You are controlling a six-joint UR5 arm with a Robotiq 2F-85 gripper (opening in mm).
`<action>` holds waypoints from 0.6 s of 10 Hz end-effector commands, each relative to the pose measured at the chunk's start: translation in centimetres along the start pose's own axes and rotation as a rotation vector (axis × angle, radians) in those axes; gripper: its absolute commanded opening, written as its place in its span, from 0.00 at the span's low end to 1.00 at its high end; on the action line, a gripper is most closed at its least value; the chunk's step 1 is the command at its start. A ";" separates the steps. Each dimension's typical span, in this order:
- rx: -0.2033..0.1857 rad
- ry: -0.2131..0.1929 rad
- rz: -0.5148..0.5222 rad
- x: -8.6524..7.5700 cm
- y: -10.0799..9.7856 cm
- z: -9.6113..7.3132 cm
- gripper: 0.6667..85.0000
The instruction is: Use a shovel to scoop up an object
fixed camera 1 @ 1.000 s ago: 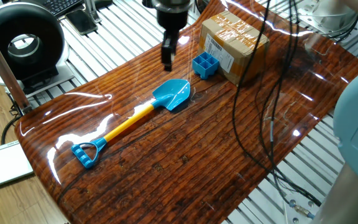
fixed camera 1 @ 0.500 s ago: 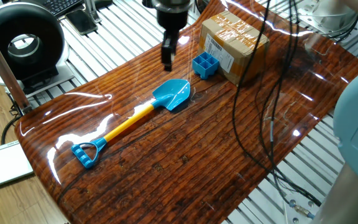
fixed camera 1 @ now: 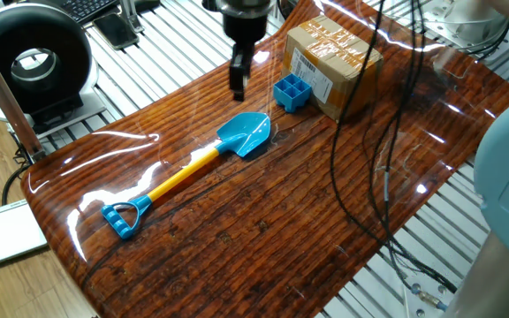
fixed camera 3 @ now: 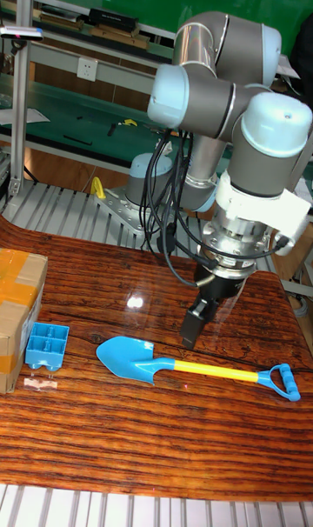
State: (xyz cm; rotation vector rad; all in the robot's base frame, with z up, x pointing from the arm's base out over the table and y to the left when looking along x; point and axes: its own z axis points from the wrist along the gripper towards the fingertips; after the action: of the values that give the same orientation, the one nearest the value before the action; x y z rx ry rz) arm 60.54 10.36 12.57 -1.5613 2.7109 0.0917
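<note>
Yellow-shafted shovel (fixed camera 1: 203, 161) lies flat on bench (fixed camera 1: 325, 238), blade toward tray (fixed camera 1: 292, 92); hand (fixed camera 1: 238, 87) hovers beyond blade, fingers open, empty, shaft farther off.

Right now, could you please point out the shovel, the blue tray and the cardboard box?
shovel (fixed camera 1: 245, 134): fixed view, blade.
blue tray (fixed camera 1: 292, 91): fixed view, divider centre.
cardboard box (fixed camera 1: 332, 44): fixed view, top face.

A glossy, dark wood-grain desk (fixed camera 1: 263, 221) carries three things. The shovel (fixed camera 1: 193, 168) lies flat just below the fingers (fixed camera 3: 193, 323), its light-blue blade nearest them and its loop end farthest. The small blue tray (fixed camera 1: 292, 92) sits beside the fingers, touching the cardboard box (fixed camera 1: 334, 62) beyond it.
</note>
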 end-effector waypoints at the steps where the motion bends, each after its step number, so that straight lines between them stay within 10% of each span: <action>1: 0.038 0.052 -0.075 0.9 -1.1 0.3 0.84; 6: -0.020 0.031 -0.115 0.4 0.4 0.4 0.86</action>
State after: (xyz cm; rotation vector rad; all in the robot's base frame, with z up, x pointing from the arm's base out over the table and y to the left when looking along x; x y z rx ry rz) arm 60.10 9.54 12.11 -1.7183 2.6662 0.0502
